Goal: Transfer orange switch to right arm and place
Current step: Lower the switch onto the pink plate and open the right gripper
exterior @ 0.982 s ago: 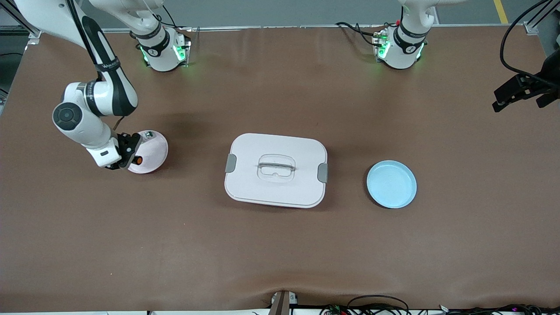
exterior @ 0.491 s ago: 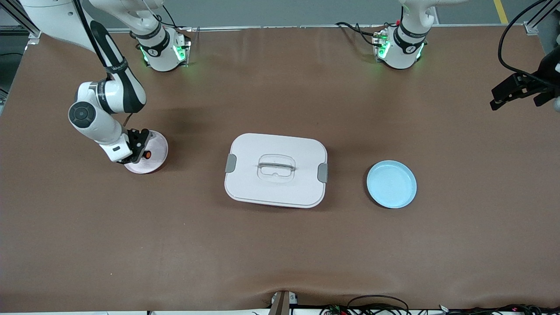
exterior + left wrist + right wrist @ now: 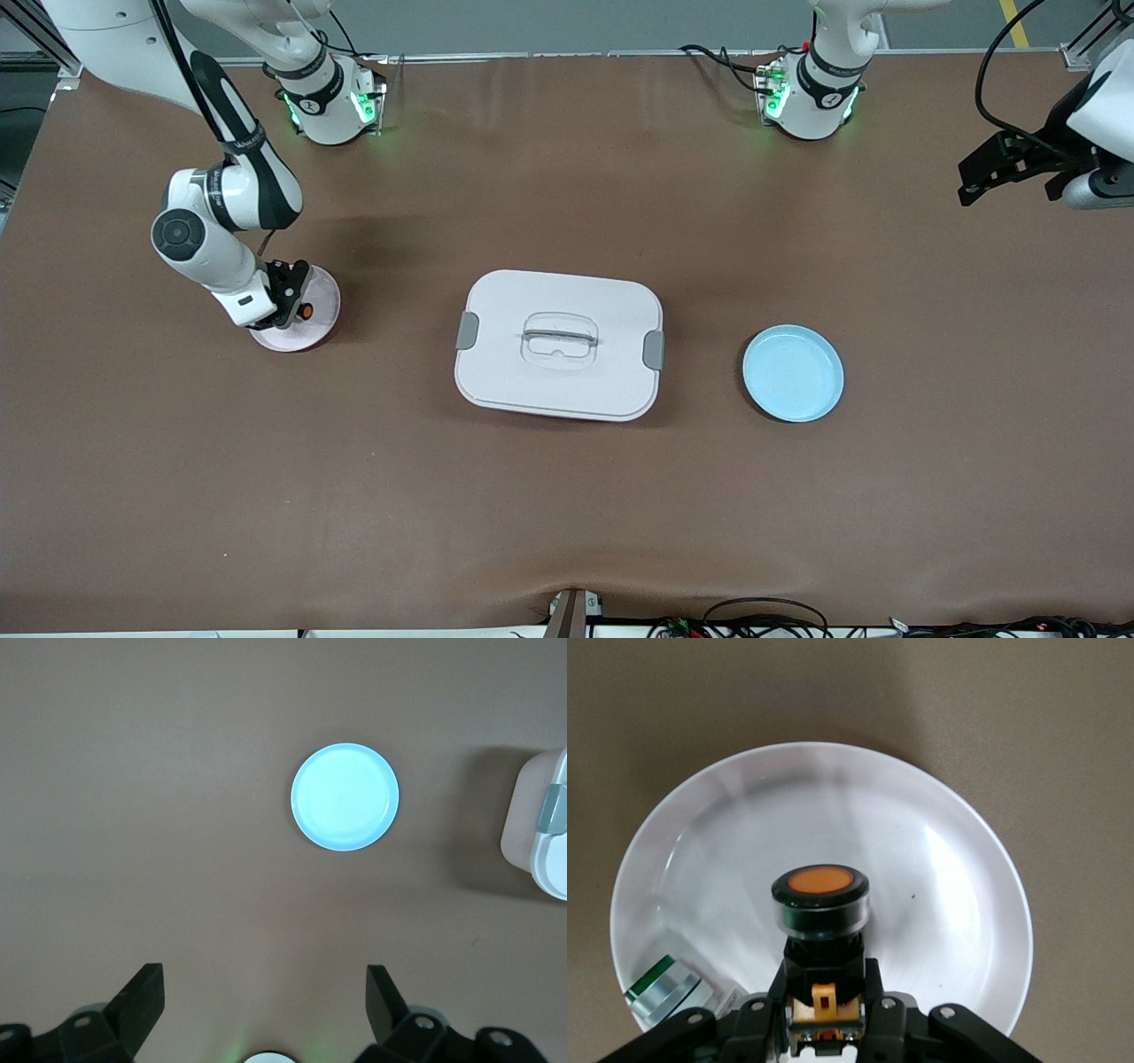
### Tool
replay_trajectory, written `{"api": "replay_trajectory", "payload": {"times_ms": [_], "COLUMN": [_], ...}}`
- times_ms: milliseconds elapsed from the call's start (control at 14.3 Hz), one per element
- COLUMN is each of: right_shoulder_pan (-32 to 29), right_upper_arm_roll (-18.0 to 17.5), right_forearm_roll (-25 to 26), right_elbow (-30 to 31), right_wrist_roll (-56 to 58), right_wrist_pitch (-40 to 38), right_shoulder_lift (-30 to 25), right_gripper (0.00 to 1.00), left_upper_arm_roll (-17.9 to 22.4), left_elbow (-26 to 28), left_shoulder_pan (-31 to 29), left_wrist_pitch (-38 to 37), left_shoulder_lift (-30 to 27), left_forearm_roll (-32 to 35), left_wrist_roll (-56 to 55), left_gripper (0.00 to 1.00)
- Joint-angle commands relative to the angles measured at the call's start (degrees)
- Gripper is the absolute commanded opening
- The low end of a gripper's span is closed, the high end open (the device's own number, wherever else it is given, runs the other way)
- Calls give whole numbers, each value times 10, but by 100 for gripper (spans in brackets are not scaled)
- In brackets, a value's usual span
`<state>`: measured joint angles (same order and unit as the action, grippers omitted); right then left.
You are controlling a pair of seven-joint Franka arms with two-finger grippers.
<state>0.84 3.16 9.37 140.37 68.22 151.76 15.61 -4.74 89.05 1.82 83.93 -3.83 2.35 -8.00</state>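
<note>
The right gripper (image 3: 288, 299) is closed on the orange switch (image 3: 820, 904), holding it by its back end just above the pink plate (image 3: 939, 859), cap outward, likely for setting down. A green part (image 3: 663, 990) lies by the plate's rim, leaving the plate's middle free. The left gripper (image 3: 264, 1005) waits high over bare table with its fingers wide apart and empty, well away from the blue plate (image 3: 345, 796) and the lidded box (image 3: 558, 344).

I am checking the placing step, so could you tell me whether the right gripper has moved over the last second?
Yes. The right gripper, shut on the orange switch, has shifted toward the white box, farther over the pink plate.
</note>
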Motion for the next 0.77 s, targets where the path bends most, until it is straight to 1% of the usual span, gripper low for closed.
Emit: {"api": "replay_trajectory", "payload": {"times_ms": [0, 210, 280, 351, 421, 491, 561, 701], "right_shoulder_pan": [-6, -6, -6, -6, -6, -6, -6, -7], "right_upper_arm_roll": [-3, -3, -3, -3, -3, -3, -3, -4], "right_forearm_roll": [13, 13, 13, 13, 13, 13, 13, 13], "right_elbow": [2, 2, 2, 1, 1, 0, -2, -15], "right_wrist_roll": [-3, -4, -4, -4, -4, -4, -1, 0], "right_wrist_pitch": [10, 17, 17, 17, 17, 17, 14, 0], "right_shoulder_lift": [6, 9, 8, 9, 8, 8, 7, -1], "right_gripper": [4, 5, 6, 13, 26, 52, 100, 100], "left_upper_arm_roll": [1, 1, 1, 1, 1, 0, 0, 1], "left_elbow": [44, 45, 45, 43, 42, 41, 40, 39], "left_shoulder_pan": [4, 8, 8, 8, 9, 10, 9, 6], "left_wrist_pitch": [23, 23, 23, 25, 31, 32, 32, 31], "left_shoulder_lift": [-32, -34, -33, -29, -24, -21, -22, -23], "left_forearm_roll": [-9, -9, -9, -9, -10, -12, -13, -26], "left_wrist_roll": [-19, -20, -18, -17, -18, -18, -17, -10], "left_gripper": [100, 100, 100, 100, 100, 100, 100, 100]}}
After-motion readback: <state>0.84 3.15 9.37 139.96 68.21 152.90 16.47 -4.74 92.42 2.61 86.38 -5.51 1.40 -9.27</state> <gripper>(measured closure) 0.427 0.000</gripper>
